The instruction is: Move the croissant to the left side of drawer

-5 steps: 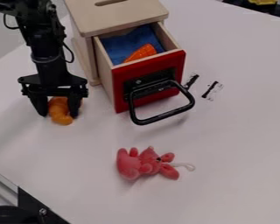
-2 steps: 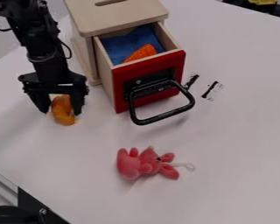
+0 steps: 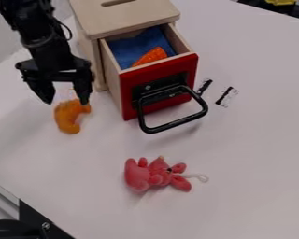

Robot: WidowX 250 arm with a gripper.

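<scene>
Croissant (image 3: 66, 122) lies on table (image 3: 239, 163), L of pulled-out drawer (image 3: 127, 102), & gripper (image 3: 66, 102), spread open, hangs just above w/o gripping it; placement looks complete, w/ only arm (image 3: 38, 30) withdrawal left

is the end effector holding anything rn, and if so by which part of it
Nothing is held: the end effector is open, and the orange croissant lies on the table.

No readable text or labels.
</scene>
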